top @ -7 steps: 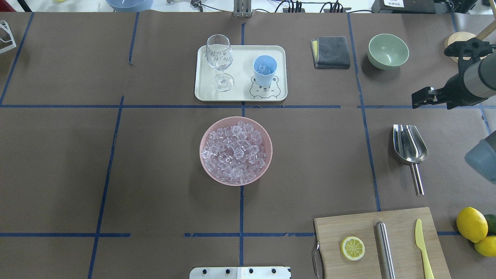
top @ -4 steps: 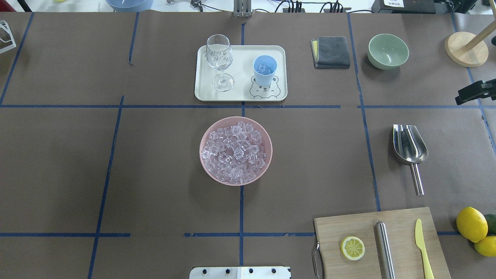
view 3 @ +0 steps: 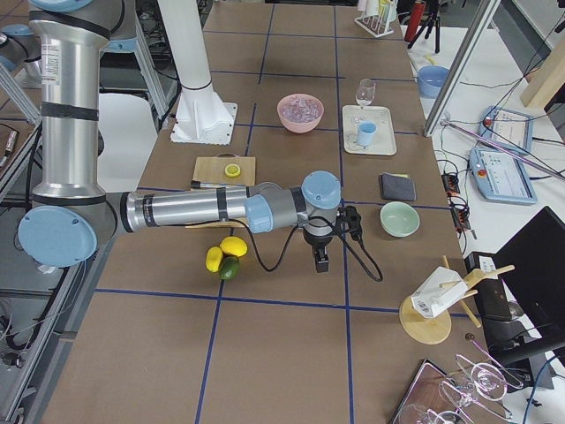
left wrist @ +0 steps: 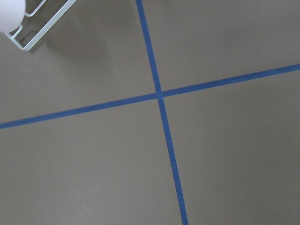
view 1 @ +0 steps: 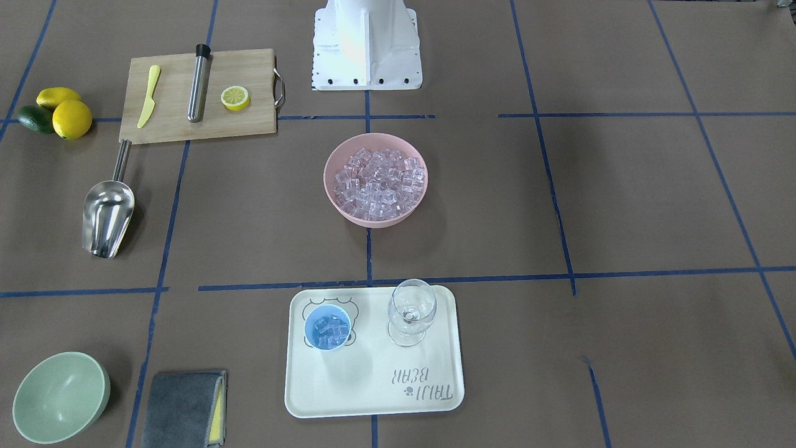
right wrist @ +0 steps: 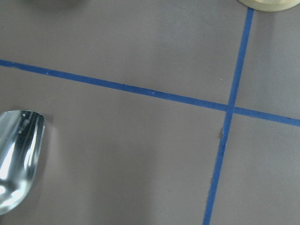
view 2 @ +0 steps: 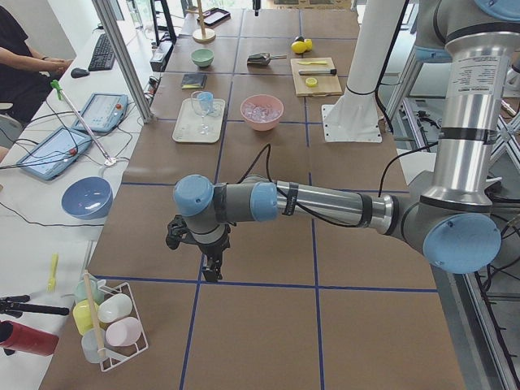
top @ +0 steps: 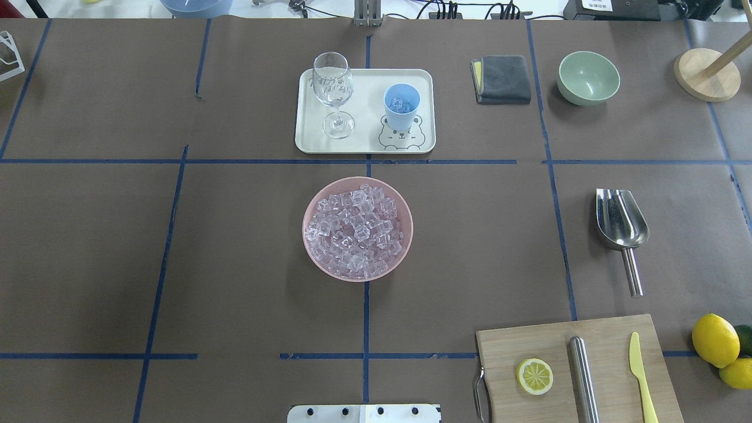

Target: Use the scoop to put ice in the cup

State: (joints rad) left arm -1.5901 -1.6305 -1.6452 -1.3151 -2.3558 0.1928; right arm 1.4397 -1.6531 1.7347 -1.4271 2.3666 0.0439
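The ice (top: 357,229) fills a pink bowl (top: 405,202) at the table's middle, also in the front view (view 1: 376,180). The light-blue cup (top: 402,106) stands on a white tray (top: 364,147) and holds a few cubes (view 1: 328,328). The steel scoop (top: 621,223) lies alone on the table at the right, handle toward the robot; its trough shows in the right wrist view (right wrist: 16,154). My right gripper (view 3: 321,262) points down over the table beyond the scoop. My left gripper (view 2: 213,272) points down at the table's far left end. I cannot tell if either is open.
A wine glass (top: 333,88) stands on the tray beside the cup. A grey cloth (top: 502,79), a green bowl (top: 588,77) and a wooden stand (top: 705,73) are at the back right. A cutting board (top: 564,352) with lemon half, steel cylinder and knife sits front right; lemons (top: 715,339) beside it.
My right arm has drawn back to the right and left the overhead view. The scoop, bowl and cup have not moved.
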